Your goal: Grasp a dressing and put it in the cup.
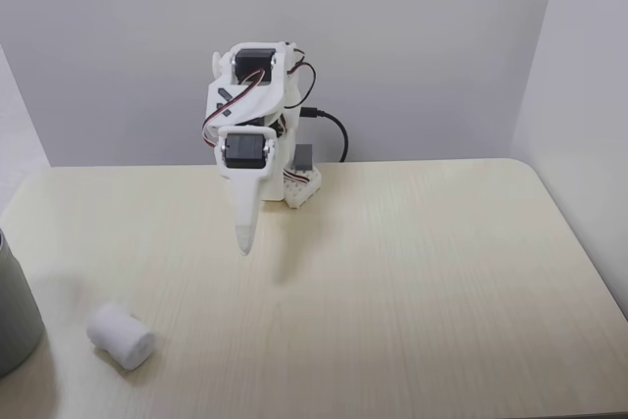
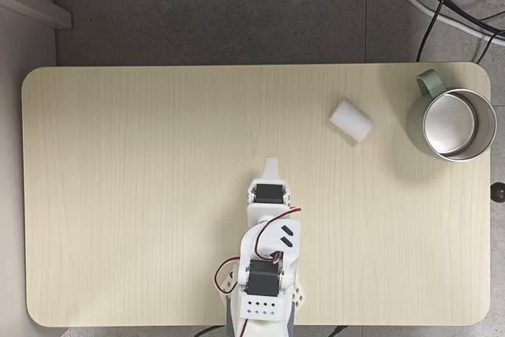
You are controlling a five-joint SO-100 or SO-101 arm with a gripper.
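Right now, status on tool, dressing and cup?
Tool shut, empty, over the table. Dressing on its side beside the cup, apart from it. Nothing in between.

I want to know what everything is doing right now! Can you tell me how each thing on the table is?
dressing: lying on its side on the table, apart from the cup, not held.
cup: standing upright, open on top, looks empty inside.
gripper: pointing down, fingers together, holding nothing, away from the dressing.
table: flat, light wood.
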